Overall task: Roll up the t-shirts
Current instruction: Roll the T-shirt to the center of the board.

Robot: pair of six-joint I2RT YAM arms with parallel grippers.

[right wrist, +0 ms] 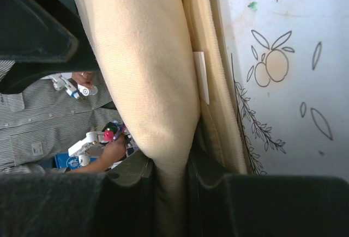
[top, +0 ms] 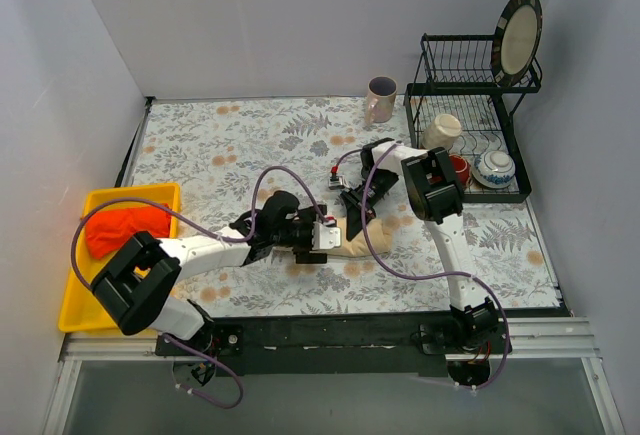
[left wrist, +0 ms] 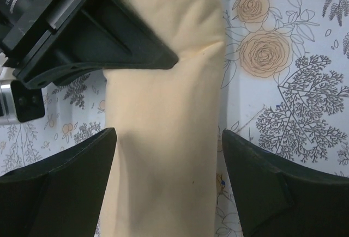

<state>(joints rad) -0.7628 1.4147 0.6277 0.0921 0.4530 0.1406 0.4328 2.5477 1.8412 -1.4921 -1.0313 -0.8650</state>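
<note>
A: Left arm?
B: Reaching low to mid-table [top: 200, 135]. left gripper [left wrist: 168, 133] jaws apart, straddling the rolled cream t-shirt [left wrist: 163, 73].
A: Right?
B: Bent down, right gripper [right wrist: 172, 166] clamped on it.

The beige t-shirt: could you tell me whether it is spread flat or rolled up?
Rolled, not spread: the t-shirt is a narrow strip, its layers showing in the right wrist view.
</note>
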